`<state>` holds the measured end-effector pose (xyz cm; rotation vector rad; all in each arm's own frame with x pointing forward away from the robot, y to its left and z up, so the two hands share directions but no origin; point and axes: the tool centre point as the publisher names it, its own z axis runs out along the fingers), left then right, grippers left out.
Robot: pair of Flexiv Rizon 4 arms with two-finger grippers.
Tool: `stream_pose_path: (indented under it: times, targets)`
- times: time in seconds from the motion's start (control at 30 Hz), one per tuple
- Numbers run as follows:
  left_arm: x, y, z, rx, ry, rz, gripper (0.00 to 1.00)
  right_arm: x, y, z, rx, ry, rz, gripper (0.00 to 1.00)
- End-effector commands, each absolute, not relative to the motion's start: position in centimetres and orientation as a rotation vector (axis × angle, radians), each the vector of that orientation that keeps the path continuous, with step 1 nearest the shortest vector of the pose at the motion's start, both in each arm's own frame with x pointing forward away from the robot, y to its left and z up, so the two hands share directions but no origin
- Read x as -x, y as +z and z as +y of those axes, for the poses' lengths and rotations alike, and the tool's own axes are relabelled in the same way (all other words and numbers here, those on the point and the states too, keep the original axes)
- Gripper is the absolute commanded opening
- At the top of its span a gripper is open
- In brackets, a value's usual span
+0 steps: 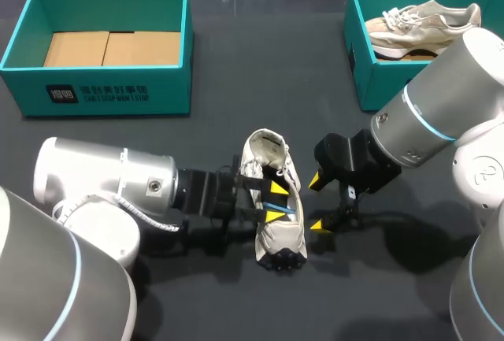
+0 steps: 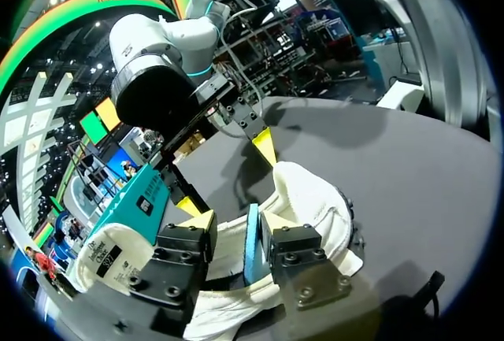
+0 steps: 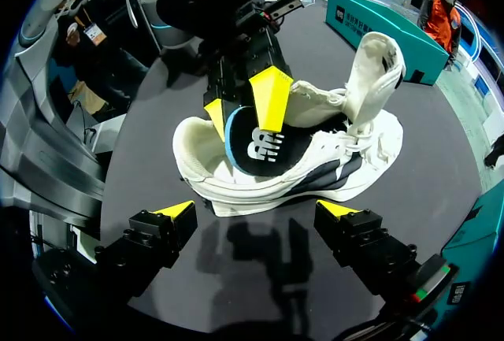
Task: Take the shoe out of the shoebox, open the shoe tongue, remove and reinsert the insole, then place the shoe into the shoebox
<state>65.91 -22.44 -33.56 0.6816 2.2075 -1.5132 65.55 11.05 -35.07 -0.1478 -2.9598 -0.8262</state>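
The left gripper is open around the insole inside the shoe. It looks thin and bendy, so hold gently. The right gripper is wide open, empty.

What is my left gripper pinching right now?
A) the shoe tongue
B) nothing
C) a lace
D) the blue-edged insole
B: both yellow tips of the left gripper stand apart around the blue-edged insole, inside the shoe.

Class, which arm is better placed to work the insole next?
Left: the left gripper is open around the black, blue-edged insole inside the white sneaker. The right gripper stands open beside it, touching nothing.
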Motion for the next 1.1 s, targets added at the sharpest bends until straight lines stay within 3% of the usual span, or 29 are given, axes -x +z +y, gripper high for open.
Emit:
stream_pose_path:
  times: [0.03,0.27,1.1]
  targets:
    - [-65.6,-32.4,-21.5,-0.693,-1.511,2.216,0.37,-65.4,-35.2,11.1,0.151,-0.825,-2.963,1.0]
    - [-65.3,-31.1,-21.1,-0.741,-1.528,2.259,0.41,-65.4,-35.2,11.1,0.151,-0.825,-2.963,1.0]
    - [-63.0,-28.6,-15.8,-0.934,-1.399,2.434,0.36,-65.1,-32.5,6.2,0.191,-0.809,-2.969,1.0]
